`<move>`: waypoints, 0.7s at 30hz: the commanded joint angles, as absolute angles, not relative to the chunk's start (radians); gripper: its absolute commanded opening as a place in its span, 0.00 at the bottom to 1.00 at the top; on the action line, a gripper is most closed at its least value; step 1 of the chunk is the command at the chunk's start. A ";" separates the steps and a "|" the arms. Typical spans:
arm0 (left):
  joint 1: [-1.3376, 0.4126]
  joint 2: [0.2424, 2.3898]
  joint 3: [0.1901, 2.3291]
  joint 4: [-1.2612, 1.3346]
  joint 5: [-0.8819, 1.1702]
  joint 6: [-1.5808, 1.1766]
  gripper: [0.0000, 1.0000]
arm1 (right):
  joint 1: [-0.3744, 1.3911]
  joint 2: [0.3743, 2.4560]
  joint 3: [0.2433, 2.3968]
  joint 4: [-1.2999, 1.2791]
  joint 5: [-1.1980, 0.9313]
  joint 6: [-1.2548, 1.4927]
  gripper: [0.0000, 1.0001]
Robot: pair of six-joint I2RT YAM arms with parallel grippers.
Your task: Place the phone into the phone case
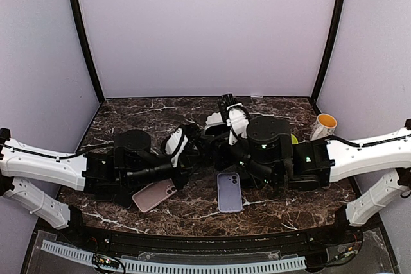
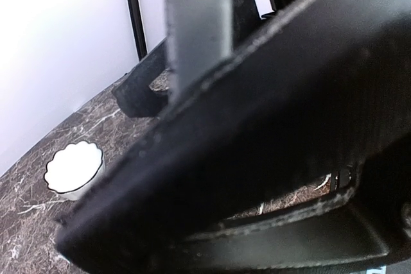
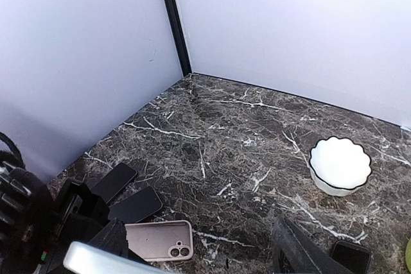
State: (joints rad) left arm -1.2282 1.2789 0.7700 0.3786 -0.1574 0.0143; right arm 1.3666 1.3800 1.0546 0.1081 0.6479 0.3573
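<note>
An empty pink phone case (image 1: 154, 195) lies hollow side up near the front, left of centre; it also shows in the right wrist view (image 3: 158, 240). An empty lavender phone (image 1: 230, 192) case lies hollow side up to its right. My right gripper (image 3: 205, 249) is open and empty above the table. In the top view it sits at mid table (image 1: 225, 155). My left gripper (image 1: 196, 149) sits close beside it. The left wrist view is mostly blocked by a dark arm part (image 2: 257, 126), so its jaws are hidden.
Two black phones (image 3: 112, 181) (image 3: 135, 205) lie left of the pink case, and another dark phone (image 3: 350, 256) lies at the lower right. A white scalloped bowl (image 3: 339, 165) (image 2: 74, 168) stands toward the back. A cup (image 1: 323, 125) stands at the right.
</note>
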 commanded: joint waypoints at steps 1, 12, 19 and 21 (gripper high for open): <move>-1.235 1.241 0.787 0.487 -0.153 0.004 0.00 | 1.363 1.373 1.081 0.175 0.769 0.395 0.63; -1.103 1.276 0.826 0.097 -0.105 -0.162 0.96 | 1.190 1.494 1.199 -0.492 0.584 0.861 0.27; -0.975 1.369 0.835 -0.084 -0.161 -0.262 0.98 | 1.167 1.707 1.252 -0.608 0.476 0.996 0.23; -0.975 1.395 0.846 -0.097 -0.148 -0.262 0.98 | 1.164 1.743 1.257 -0.626 0.463 1.014 0.22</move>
State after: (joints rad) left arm -0.9684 1.3651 0.8055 0.0139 -0.1581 -0.2146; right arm 1.1740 1.7077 1.2053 -0.5465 0.5129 0.9039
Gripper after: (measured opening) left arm 0.980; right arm 0.738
